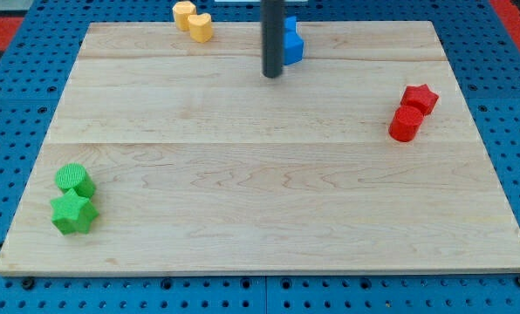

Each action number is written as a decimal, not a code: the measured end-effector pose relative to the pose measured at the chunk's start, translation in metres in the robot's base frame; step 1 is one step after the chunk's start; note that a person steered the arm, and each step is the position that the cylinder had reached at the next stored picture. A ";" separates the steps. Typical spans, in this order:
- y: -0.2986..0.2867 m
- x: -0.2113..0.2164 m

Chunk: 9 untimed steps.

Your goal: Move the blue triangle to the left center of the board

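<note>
Blue blocks (pixel 292 42) sit near the view's top edge of the counter (pixel 260 174), a little right of centre; two of them press together there, and we cannot tell which is the triangle, since our rod (pixel 271 35) covers their left sides. Our tip (pixel 271 76) rests on the wood just below and left of the blue pair, close beside them; contact cannot be judged. We carry no jaws, only the rod, so nothing is apart or clamped. Two yellow blocks (pixel 193 21) lie touching each other at the top edge, left of the rod, shapes rounded but unclear. Red star (pixel 420 98) sits at the view's right, with a red cylinder (pixel 405 125) touching it just below and left. Green cylinder (pixel 74 180) and green star (pixel 72 213) lie together at the lower left corner, star below the cylinder. Around the counter runs a blue pegboard (pixel 16 105).
</note>
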<state>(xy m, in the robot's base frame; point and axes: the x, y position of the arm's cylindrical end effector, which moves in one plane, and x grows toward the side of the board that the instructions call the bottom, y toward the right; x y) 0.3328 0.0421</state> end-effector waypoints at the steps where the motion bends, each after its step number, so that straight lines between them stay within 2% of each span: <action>1: 0.075 -0.014; 2: 0.096 -0.096; 3: 0.094 -0.140; 4: 0.076 -0.141; 6: -0.063 -0.137; 7: -0.077 -0.109; 8: -0.020 -0.111; 9: -0.007 -0.113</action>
<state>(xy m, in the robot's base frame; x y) 0.2202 0.0348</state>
